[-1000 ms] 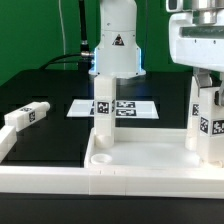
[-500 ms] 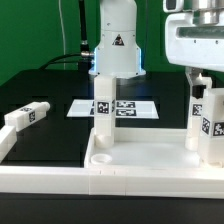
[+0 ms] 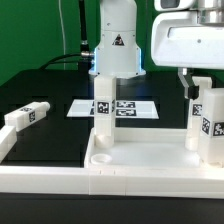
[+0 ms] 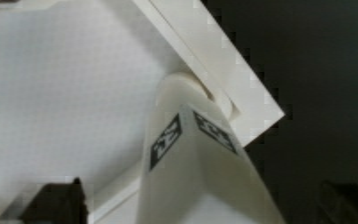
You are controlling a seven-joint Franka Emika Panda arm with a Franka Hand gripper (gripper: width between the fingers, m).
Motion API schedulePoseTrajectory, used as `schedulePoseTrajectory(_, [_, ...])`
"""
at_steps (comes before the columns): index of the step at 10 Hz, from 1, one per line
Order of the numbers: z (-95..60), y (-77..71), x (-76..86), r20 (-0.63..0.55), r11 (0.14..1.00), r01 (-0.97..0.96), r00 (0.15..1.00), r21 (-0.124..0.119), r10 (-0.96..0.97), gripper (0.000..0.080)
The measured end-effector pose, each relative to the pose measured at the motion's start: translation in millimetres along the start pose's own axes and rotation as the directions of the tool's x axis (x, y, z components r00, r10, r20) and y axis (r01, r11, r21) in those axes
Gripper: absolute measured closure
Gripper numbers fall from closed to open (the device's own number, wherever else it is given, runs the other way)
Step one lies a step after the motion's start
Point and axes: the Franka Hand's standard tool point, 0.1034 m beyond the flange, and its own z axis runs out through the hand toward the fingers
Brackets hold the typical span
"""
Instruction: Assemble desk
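Exterior view, from its left to its right. 1 loose leg [image 3: 27,115] is seen lying on its side on the black table [image 3: 55,90], near the white rail [image 3: 40,184], well apart from the rest. The marker board [image 3: 135,108] lies flat further back. The left upright leg [image 3: 103,118] is stood in a corner socket of the desk panel [image 3: 145,160], which sits rim-up against the front rail. The two right upright legs are stood at the panel's far and front corners, under the gripper [image 4: 199,203].

Tool state: the jaws are spread wide. In the wrist view, dark fingers [image 4: 51,202] are seen on either side of a right upright leg with gaps between, so nothing is held.

Step judged: the third leg is seated and let go. Whether it is fully screwed home cannot be told.

Next move, as judged: the gripper must stay at this height and close on the same upright leg again to screw it further. A sideways drift could knock the seated leg.

Counts: 1 panel, 4 legs in view (3 upright, 1 lying), 1 marker board, 1 gripper.
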Motion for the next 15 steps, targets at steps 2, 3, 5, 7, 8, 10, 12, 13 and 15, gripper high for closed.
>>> schedulePoseTrajectory(2, [0.2, -1.5, -0.3, -0.005, 0.981, 0.195, 0.981, -0.003, -0.195, 0.015])
schedulePoseTrajectory(3, [-0.1, -2.0, -0.5, -0.006, 0.964, 0.266, 0.964, -0.004, -0.266, 0.015])
schedulePoseTrajectory(5, [-1.0, -1.3, 1.2, -0.007, 0.892, 0.453, 0.892, -0.013, -0.453, 0.015])
schedulePoseTrajectory(7, [-0.7, 0.4, 1.8, -0.001, 0.816, 0.577, 0.816, -0.018, -0.577, 0.015])
schedulePoseTrajectory(8, [-0.7, 1.1, 2.4, 0.0, 0.784, 0.62, 0.784, -0.024, -0.62, 0.015])
schedulePoseTrajectory(10, [-0.7, 1.4, 2.6, 0.0, 0.784, 0.62, 0.785, -0.024, -0.62, 0.0173])
schedulePoseTrajectory(12, [-0.6, 1.5, 2.6, 0.0, 0.784, 0.62, 0.785, -0.024, -0.62, 0.0514])
schedulePoseTrajectory(13, [-0.6, 1.5, 2.6, 0.0, 0.784, 0.62, 0.785, -0.024, -0.62, 0.0514])
schedulePoseTrajectory(15, [-0.7, 2.6, 3.6, -0.001, 0.805, 0.593, 0.805, -0.023, -0.594, 0.0511])
